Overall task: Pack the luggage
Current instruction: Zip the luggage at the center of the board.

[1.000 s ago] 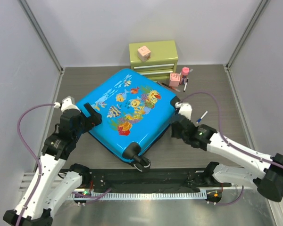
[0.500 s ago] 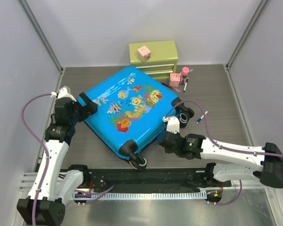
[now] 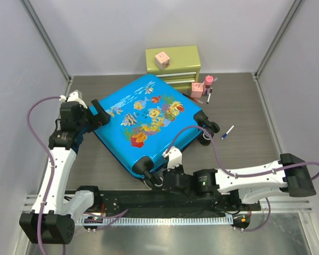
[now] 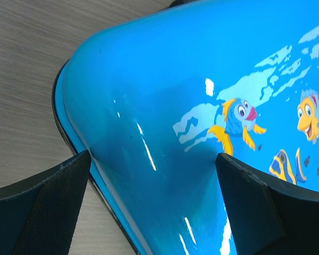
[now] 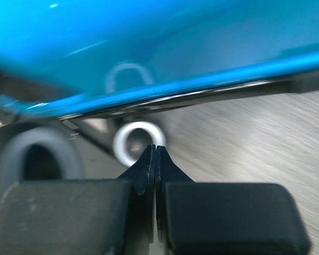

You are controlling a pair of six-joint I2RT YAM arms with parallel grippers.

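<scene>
the luggage (image 3: 149,125) lies closed and cornerwise on the desk (image 3: 244,101), one corner toward me. my right pincer (image 5: 155,154), pressed together on nothing, sits at that near corner, with a pale ring (image 5: 120,146) straight ahead of its tips. my left pincer (image 4: 153,156), spread wide, straddles the left corner.

Light fell evenly and brightly from above in the overhead view, which was sharp throughout. A soft shadow lay under the luggage (image 3: 143,119) toward 6 o'clock, and the metal base plate (image 3: 165,239) gave a dull sheen. From the left wrist, thin white glare streaks crossed the glossy shell near centre and at 6 o'clock, while the left hand (image 4: 153,164) sat dark and slightly soft. The right wrist picture was badly blurred: wheel (image 5: 37,154) and counter (image 5: 244,143) smeared, only the right hand (image 5: 155,159) fairly crisp.
</scene>
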